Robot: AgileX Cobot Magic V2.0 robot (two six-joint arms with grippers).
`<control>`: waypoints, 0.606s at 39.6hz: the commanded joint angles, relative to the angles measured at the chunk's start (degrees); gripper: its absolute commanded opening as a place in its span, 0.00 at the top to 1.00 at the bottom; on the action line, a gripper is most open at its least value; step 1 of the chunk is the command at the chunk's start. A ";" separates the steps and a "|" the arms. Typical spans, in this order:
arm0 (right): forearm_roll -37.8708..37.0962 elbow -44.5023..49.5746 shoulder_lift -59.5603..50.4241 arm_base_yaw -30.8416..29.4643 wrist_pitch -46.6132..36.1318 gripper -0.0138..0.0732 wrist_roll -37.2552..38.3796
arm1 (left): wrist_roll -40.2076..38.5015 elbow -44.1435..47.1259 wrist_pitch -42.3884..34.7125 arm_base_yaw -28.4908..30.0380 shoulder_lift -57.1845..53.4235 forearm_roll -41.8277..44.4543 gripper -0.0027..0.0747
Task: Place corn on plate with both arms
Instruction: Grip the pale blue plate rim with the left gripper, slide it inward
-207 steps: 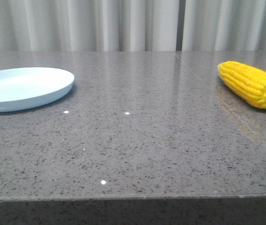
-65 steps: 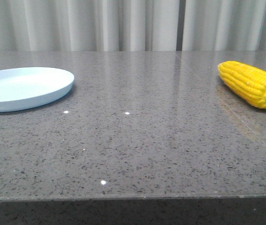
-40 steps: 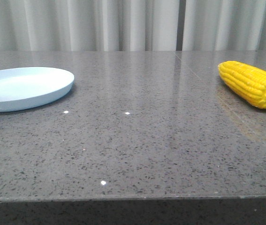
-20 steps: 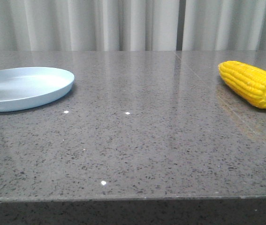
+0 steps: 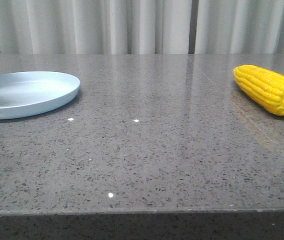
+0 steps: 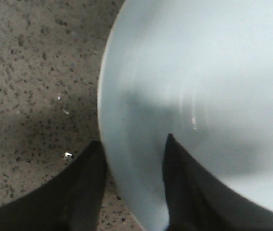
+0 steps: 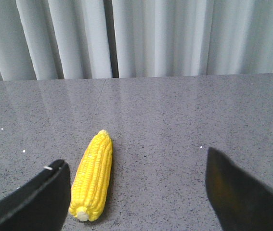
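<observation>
Left hand [image 6: 131,192] open, its two dark fingers [image 6: 184,192] straddling the rim of the pale blue plate [image 6: 199,72], one finger over the plate's inside and the other over the speckled grey surface [image 6: 30,72] just outside; contact with the rim not clear from the wrist view. Newly arrived at the far left edge of the front view as a dark shape above the plate [image 5: 26,92], only a sliver at that edge a second ago, with a fresh shadow dimming the plate's left part. Right hand [image 7: 136,202] also spread wide and holding nothing, fingers well apart over bare stone, out of sight in the front view. Corn cob [image 7: 93,175] lying flat ahead of the right hand, nearer its left finger, pale stub end toward the camera; in the front view, corn cob [image 5: 268,90] at the far right of the surface, well apart from the plate and unmoved. Pale curtain [image 5: 131,25] behind. Judged from this: left arm likely going to take or steady the plate, right arm poised for the corn; nothing grasped yet, so the task barely begun.
</observation>
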 commanded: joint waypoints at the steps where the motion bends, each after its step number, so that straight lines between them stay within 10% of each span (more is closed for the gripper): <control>1: -0.25 -1.95 1.01 -0.30 -4.67 0.15 -0.87 | -0.01 -1.85 -1.11 -0.26 -2.44 0.00 0.83; 7: -0.25 -1.95 1.01 -0.30 -4.67 0.15 -0.87 | -0.01 -1.85 -1.46 -0.26 -2.44 -0.50 0.99; 24: -0.25 -1.95 1.01 -0.30 -4.67 0.15 -0.87 | 5.41 -6.12 1.83 -0.66 -2.44 -19.47 0.99</control>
